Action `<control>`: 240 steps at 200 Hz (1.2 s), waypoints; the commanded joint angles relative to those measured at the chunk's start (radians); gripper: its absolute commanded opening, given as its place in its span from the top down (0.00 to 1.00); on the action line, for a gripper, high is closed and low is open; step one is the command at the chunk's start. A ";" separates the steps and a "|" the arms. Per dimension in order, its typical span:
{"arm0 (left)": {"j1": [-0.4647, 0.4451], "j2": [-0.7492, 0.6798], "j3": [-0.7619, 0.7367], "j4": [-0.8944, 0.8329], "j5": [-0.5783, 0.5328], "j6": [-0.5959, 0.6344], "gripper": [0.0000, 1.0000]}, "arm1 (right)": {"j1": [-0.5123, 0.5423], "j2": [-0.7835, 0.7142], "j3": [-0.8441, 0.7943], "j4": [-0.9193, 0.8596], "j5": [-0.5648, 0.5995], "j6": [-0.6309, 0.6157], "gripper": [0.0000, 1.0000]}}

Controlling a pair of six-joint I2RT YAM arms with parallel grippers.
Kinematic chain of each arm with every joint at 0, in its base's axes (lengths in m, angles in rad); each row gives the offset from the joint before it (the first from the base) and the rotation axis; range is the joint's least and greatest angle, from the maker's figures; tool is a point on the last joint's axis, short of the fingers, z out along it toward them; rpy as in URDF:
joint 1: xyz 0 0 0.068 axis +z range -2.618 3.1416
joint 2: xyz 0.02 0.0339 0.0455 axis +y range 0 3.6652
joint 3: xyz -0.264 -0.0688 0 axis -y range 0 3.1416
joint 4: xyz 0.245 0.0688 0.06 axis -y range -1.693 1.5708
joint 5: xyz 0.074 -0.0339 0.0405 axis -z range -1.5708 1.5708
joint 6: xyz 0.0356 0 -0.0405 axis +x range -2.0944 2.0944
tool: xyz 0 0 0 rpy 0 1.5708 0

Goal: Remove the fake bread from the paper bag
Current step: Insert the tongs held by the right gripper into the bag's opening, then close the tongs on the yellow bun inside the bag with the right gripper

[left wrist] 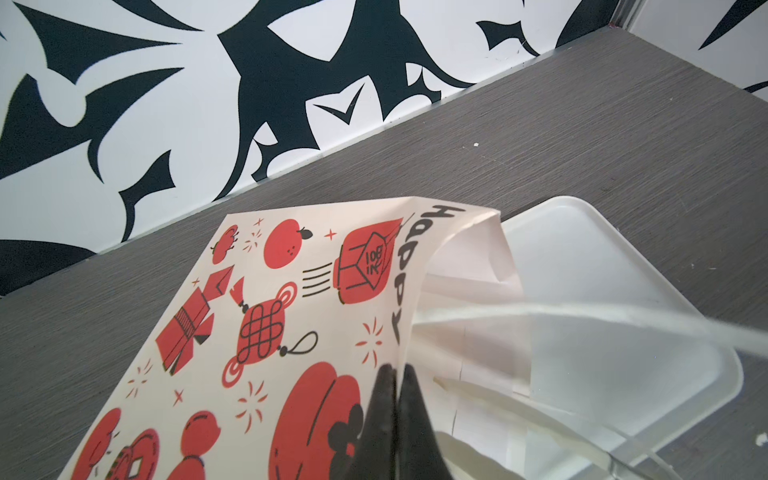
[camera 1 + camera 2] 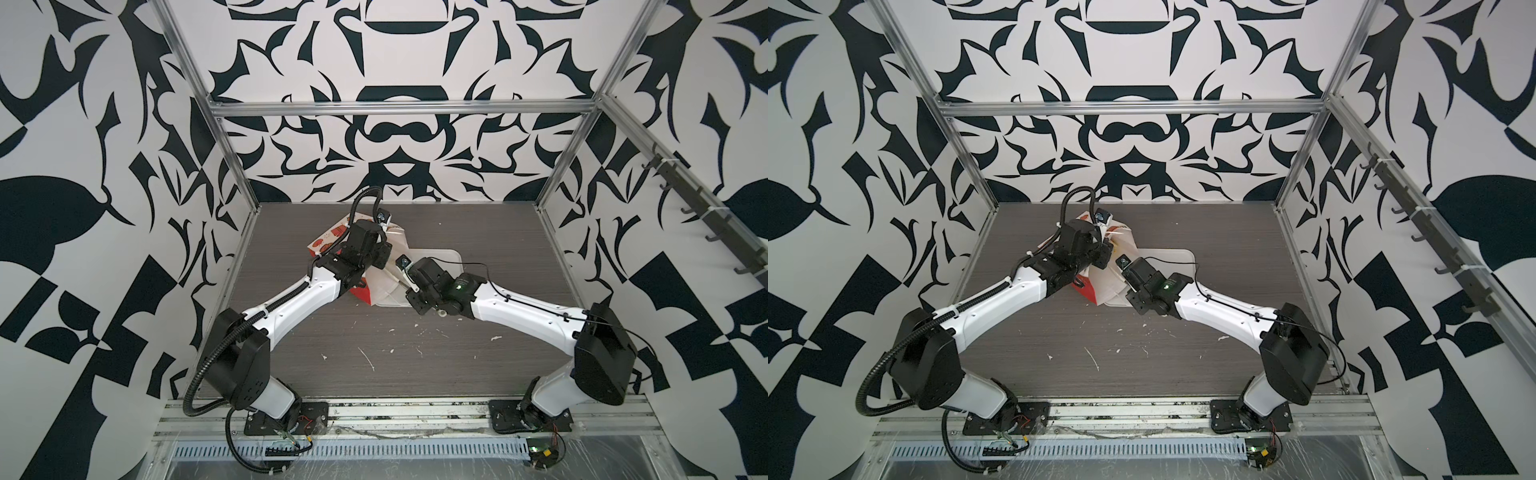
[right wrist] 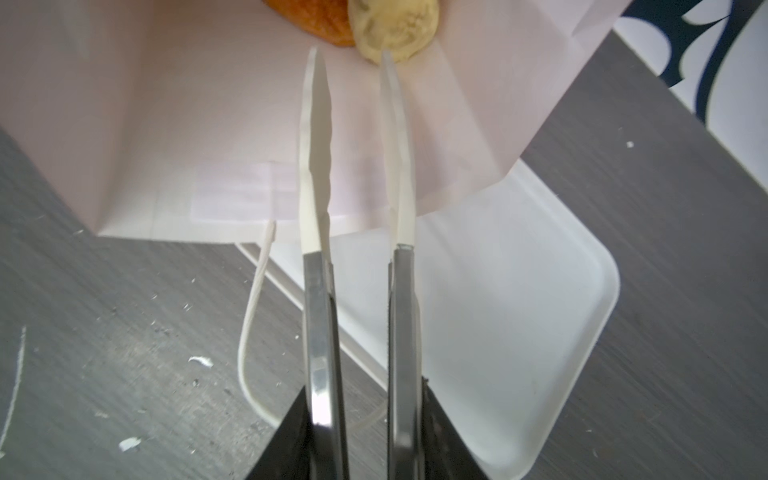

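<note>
Inside one bag (image 3: 208, 124): two fake breads (image 3: 395, 29), right pincer (image 3: 351, 54) spread; left pincer (image 1: 395, 370) pinching rim (image 1: 405, 291)

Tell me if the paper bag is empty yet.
Not empty: two bread pieces lie deep inside the bag, seen from the right wrist.

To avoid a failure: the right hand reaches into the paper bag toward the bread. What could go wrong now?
1. The right hand is only narrowly open, and the pale yellow glossy toy bread piece looks wider, so it may be pushed deeper into the cream paper bag with red motifs.
2. The left hand pinches only the bag's thin edge; the paper may slip or tear.
3. The white cord handle lies beside the right hand and might snag.
</note>
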 commanded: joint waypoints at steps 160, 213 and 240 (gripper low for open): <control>0.005 0.015 0.082 -0.029 0.044 -0.020 1.00 | 0.009 0.185 0.153 0.150 0.188 -0.114 0.48; 0.005 0.006 0.073 -0.028 0.052 -0.017 1.00 | 0.007 0.220 0.175 0.150 0.164 -0.093 0.46; 0.005 0.004 0.068 -0.023 0.059 -0.017 1.00 | 0.006 0.237 0.189 0.152 0.149 -0.084 0.46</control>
